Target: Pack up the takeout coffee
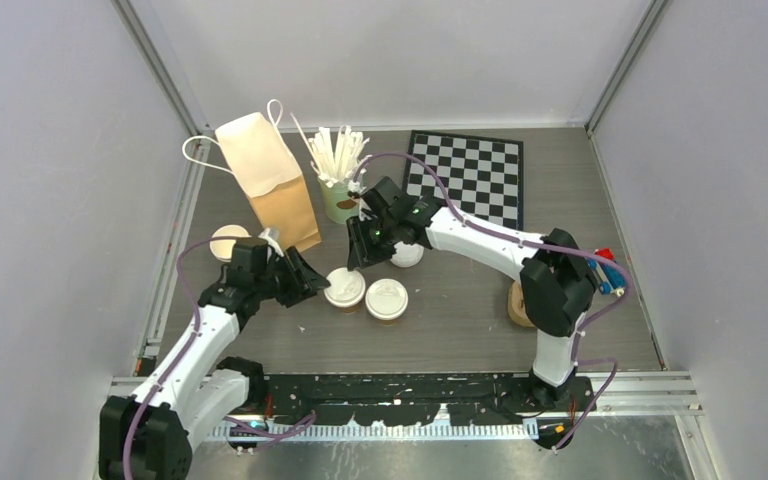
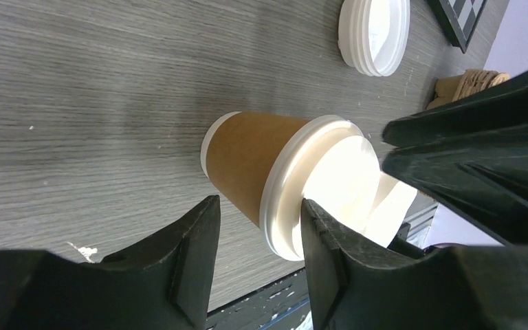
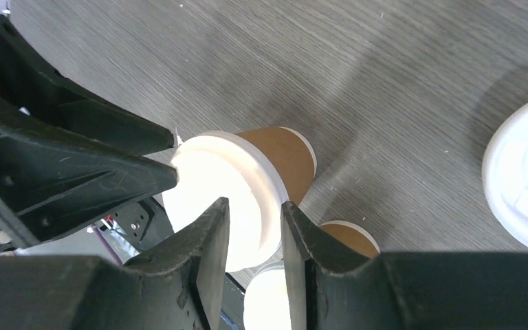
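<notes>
Both your arms are crowding one lidded coffee, mid-tabletop

Nearest you, the two takeout coffees stand upright and lidded, side by side on the tabletop (image 1: 460,325). The second cup (image 1: 387,299) is a touch closer and the first cup (image 1: 345,289) is just left of it. Your left gripper (image 1: 318,282) comes at the first cup from the left, jaws open, with the rim of its white lid (image 2: 316,182) showing in the gap. Your right gripper (image 1: 358,258) leans in from behind the same cup. Its jaws stand a little apart with the lid's edge lined up in the slot, and honestly you can't tell if they're pinching it or just clear of it. Off right sits the brown pulp tray (image 1: 518,305). Behind the cups there's a stack of spare lids (image 1: 407,254) and a loose lid (image 1: 228,240) far left. Then come the paper bag (image 1: 265,180), the mint-green can (image 1: 339,200) of sticks and the checkerboard (image 1: 465,178) at the back.
</notes>
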`<state>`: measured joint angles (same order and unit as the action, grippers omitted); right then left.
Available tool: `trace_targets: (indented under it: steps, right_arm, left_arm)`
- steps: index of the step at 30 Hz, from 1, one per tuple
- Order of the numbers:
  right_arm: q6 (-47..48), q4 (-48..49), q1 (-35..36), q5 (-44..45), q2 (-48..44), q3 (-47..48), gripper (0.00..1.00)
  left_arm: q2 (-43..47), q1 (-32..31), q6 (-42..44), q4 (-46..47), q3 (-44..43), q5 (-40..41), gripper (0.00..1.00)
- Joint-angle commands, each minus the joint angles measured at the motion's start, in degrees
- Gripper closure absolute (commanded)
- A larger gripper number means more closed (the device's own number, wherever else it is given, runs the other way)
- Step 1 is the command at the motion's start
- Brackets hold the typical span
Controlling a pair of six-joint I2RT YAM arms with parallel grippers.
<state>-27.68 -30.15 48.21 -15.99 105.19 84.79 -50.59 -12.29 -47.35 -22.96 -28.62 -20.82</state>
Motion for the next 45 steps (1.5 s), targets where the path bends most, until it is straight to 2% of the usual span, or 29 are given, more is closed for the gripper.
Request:
trace_targets:
  steps: [1,4,12,18,27,29,30,31,32,33,40,45]
  right_arm:
    - [0.6,2.7,-0.1,-2.4,1.5,-1.0,0.63]
    - [-0.2,5.1,-0.1,-2.9,1.5,-3.5,0.67]
    - [-3.0,12.0,-0.2,-2.0,0.6,-13.2,0.69]
    - [-2.6,9.0,-0.1,-1.6,-1.8,-10.1,0.67]
    - [-1.0,-2.8,-0.1,7.1,-11.3,-1.2,0.42]
    - [-1.2,-4.9,0.2,10.1,-14.4,-1.4,0.35]
    - [-1.1,-6.1,0.6,12.6,-16.3,-1.7,0.25]
    - [-1.1,-7.1,1.0,14.4,-18.1,-2.3,0.17]
    - [-1.1,-8.2,1.4,16.8,-20.3,-2.9,0.14]
    - [-1.1,-9.2,1.7,19.3,-23.1,-3.6,0.13]
    - [-3.1,-16.6,1.8,36.9,-37.7,-10.1,0.10]
    - [-4.7,-17.2,1.2,45.1,-47.6,-17.2,0.09]
  left_arm:
    - [-1.1,0.3,1.1,2.3,1.1,-0.2,0.53]
    - [-1.6,0.3,1.2,1.3,1.5,1.3,0.54]
    - [-3.0,0.2,1.1,-0.8,3.6,3.6,0.59]
    - [0.4,0.3,1.0,-1.3,1.0,0.1,0.58]
    - [5.5,0.3,5.7,-12.6,-14.7,2.1,0.37]
    - [5.9,0.3,7.7,-15.9,-18.3,1.7,0.30]
    - [6.3,0.3,8.4,-17.5,-19.6,1.2,0.27]
    - [6.7,0.3,9.3,-19.2,-20.8,0.8,0.22]
    - [7.2,0.2,10.1,-20.8,-22.0,0.6,0.04]
    - [7.7,0.2,11.0,-22.5,-23.1,0.7,0.01]
    - [11.4,0.2,14.2,-31.0,-30.3,5.8,0.00]
    - [12.3,0.2,14.5,-33.9,-29.7,9.7,0.00]
